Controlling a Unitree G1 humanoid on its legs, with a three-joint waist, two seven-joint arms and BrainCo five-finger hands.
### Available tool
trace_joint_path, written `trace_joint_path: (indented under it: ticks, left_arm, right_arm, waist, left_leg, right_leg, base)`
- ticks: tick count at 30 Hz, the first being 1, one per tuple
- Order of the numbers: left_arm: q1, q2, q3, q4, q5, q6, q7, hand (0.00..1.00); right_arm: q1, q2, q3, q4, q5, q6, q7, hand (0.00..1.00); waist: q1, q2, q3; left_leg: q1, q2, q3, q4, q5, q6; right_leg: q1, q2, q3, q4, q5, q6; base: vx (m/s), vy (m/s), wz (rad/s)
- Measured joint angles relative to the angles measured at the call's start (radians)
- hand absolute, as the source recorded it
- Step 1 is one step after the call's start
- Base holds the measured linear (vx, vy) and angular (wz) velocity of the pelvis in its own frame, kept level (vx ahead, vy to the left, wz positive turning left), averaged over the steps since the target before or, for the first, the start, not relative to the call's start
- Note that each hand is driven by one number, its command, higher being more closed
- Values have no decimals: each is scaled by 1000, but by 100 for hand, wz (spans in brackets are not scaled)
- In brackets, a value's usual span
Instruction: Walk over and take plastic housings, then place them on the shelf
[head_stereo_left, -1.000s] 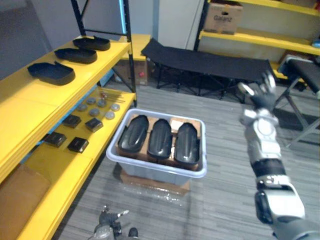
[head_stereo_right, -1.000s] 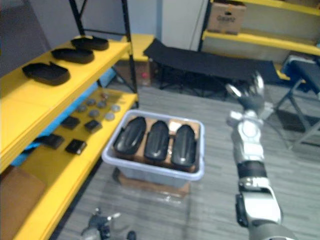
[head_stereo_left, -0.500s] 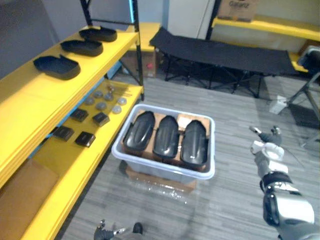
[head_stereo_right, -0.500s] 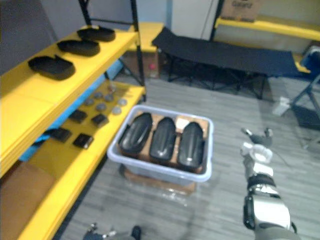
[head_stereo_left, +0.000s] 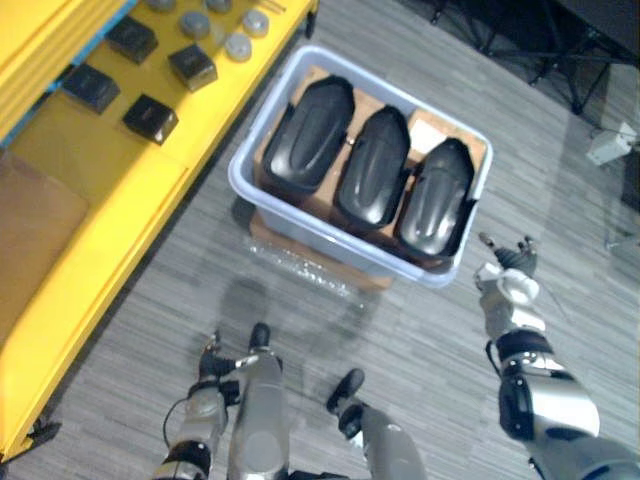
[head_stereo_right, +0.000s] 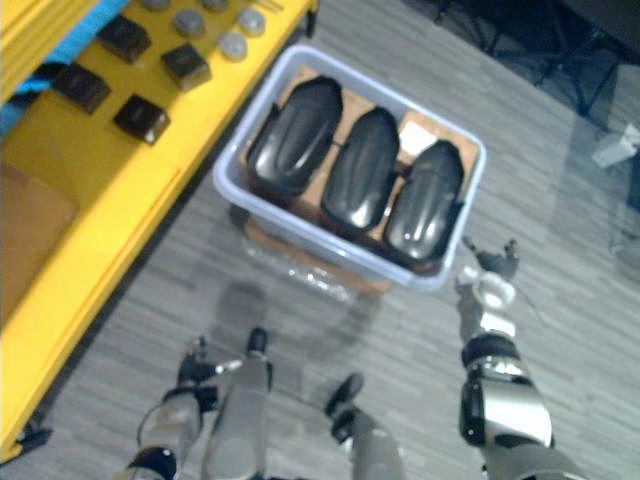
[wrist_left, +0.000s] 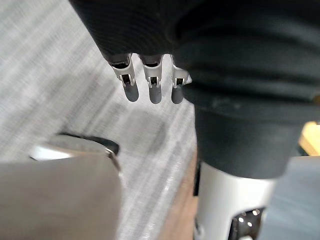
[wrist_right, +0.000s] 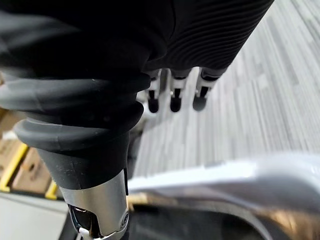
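Observation:
Three black plastic housings (head_stereo_left: 373, 165) lie side by side in a pale blue bin (head_stereo_left: 330, 237) on the floor. My right hand (head_stereo_left: 505, 272) is open with its fingers spread, just off the bin's near right corner and touching nothing. Its straight fingers (wrist_right: 172, 97) show over the grey floor in the right wrist view, with the bin's rim (wrist_right: 225, 170) beside them. My left hand (head_stereo_left: 212, 362) hangs low at the lower left, away from the bin. Its fingers (wrist_left: 152, 85) are straight and hold nothing.
A yellow shelf (head_stereo_left: 100, 230) runs along the left, carrying small black boxes (head_stereo_left: 150, 118), grey discs (head_stereo_left: 238, 45) and a brown board (head_stereo_left: 35, 215). The bin stands on a cardboard base (head_stereo_left: 268, 226). A white object (head_stereo_left: 610, 145) lies on the floor at the right.
The camera has tipped down, so only a corner of the upper shelf still shows. My right hand has come closer to the bin's near right corner. The left hand shows more fully.

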Motion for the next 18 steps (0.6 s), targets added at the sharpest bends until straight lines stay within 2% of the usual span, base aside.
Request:
trace_joint_path:
  ticks: [4, 8, 11, 14, 18]
  left_arm:
    - [-2, -27, 25, -25, -8, -7, 10, 0]
    - [2, -38, 31, -55, -46, -27, 12, 0]
    - [8, -47, 40, -61, -75, -40, 26, 0]
    - [33, -56, 69, -74, -107, -40, 39, 0]
    - [103, -57, 80, -73, -132, -40, 40, 0]
  right_arm:
    - [-24, 11, 6, -24, 4, 21, -51, 0]
    - [-50, 10, 6, -26, 20, 33, -103, 0]
    - [-80, -24, 6, -28, 19, 49, -126, 0]
    - [-93, -77, 7, -31, 18, 89, -146, 0]
    - [-96, -132, 52, -30, 18, 138, -148, 0]
  waist:
    - [6, 3, 2]
    - [17, 5, 25]
    - [19, 26, 45]
    - [17, 48, 66]
    - [15, 63, 77]
  left_leg:
    - [-38, 4, 2, 13, -2, 0]
    - [-51, 4, 1, 15, -3, -2]
    - [-86, -2, -6, 33, -4, -3]
    - [-113, -16, -13, 51, -4, -3]
    - [-134, -27, -11, 84, -4, -3]
  right_leg:
    - [-31, -1, -19, 22, -5, -5]
    - [-64, -21, -24, 80, -46, -8]
    - [-115, -43, -25, 153, -88, -11]
    - [-160, -74, -25, 233, -129, -9]
    - [-202, -110, -19, 323, -168, -13]
  base:
    - [79, 17, 7]
    - [28, -10, 5]
    - [-21, -17, 5]
    - [-33, -23, 11]
    - [-9, -28, 7]
